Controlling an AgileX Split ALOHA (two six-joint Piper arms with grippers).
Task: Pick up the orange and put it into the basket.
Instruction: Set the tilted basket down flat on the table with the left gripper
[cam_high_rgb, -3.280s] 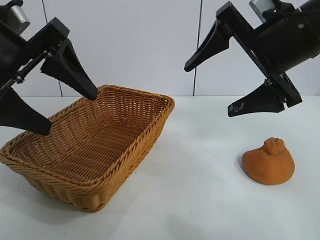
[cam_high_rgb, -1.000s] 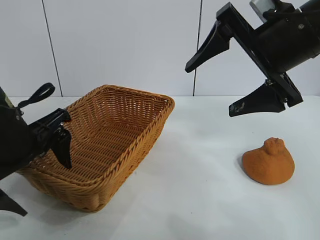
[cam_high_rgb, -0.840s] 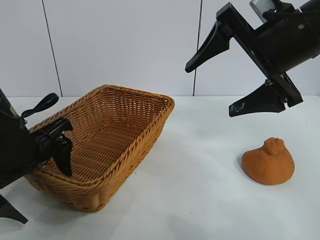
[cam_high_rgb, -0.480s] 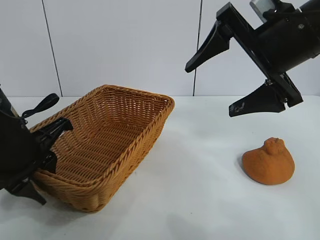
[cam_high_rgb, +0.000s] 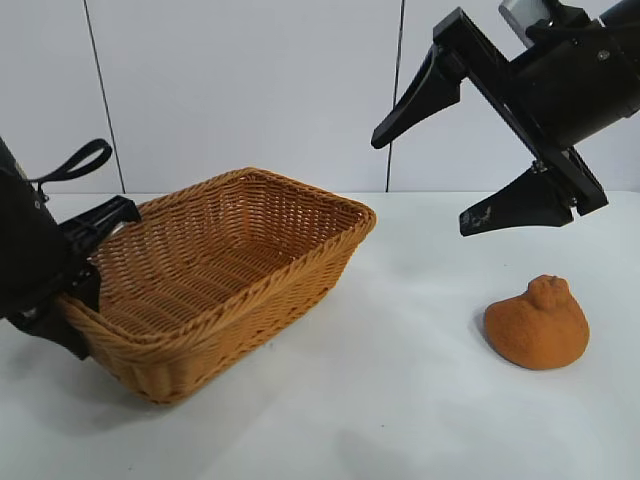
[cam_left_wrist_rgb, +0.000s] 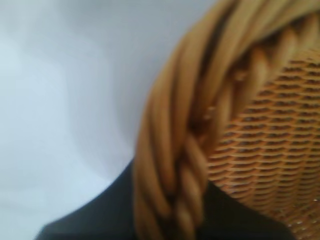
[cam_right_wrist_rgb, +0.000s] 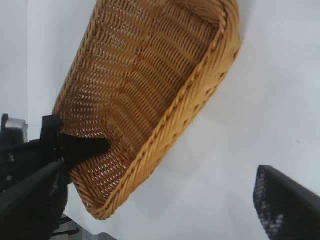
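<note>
Both arms are matte black. The right gripper (cam_high_rgb: 483, 135) carries two long tapering triangular fingers on a flat black crossbar fixed with small screws; the lower finger (cam_high_rgb: 515, 205) bears a faint pale marking, and a silver cylindrical part sits above the housing. The left gripper (cam_high_rgb: 82, 270) shows black wedge fingers and a looped black cable (cam_high_rgb: 72, 164).

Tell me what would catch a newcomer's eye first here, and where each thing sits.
The big woven basket at the left of the white table stands out first; the left gripper is shut on its near-left rim, one finger inside the wall. The orange lies alone on the table at the right, well apart from the basket. Above the orange hangs the right gripper, its jaws wide open and empty.
</note>
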